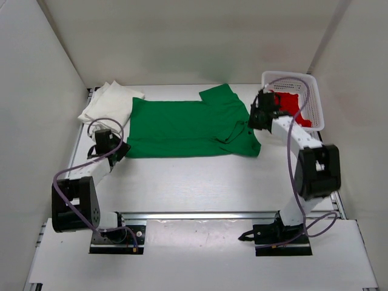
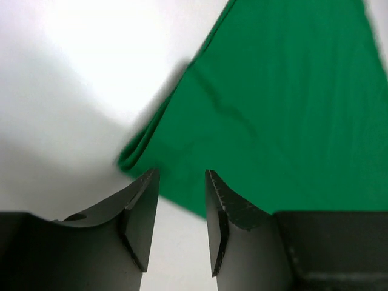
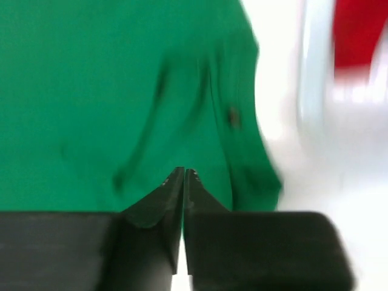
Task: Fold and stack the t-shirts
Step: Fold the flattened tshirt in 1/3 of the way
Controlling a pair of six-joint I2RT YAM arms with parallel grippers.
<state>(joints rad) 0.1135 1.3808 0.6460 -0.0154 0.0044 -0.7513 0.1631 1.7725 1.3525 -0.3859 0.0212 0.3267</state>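
Two grippers flanked the green t-shirt [image 1: 182, 127], spread on the table [image 1: 200, 182]: our left gripper [image 2: 180, 176] stood parted at its folded corner, our right gripper [image 3: 183, 173] pinched shut (nothing seen held). We judged folding underway; next needed an edge grasp.

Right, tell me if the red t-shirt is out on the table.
No, the red t-shirt sits inside the white lattice basket at the far right.
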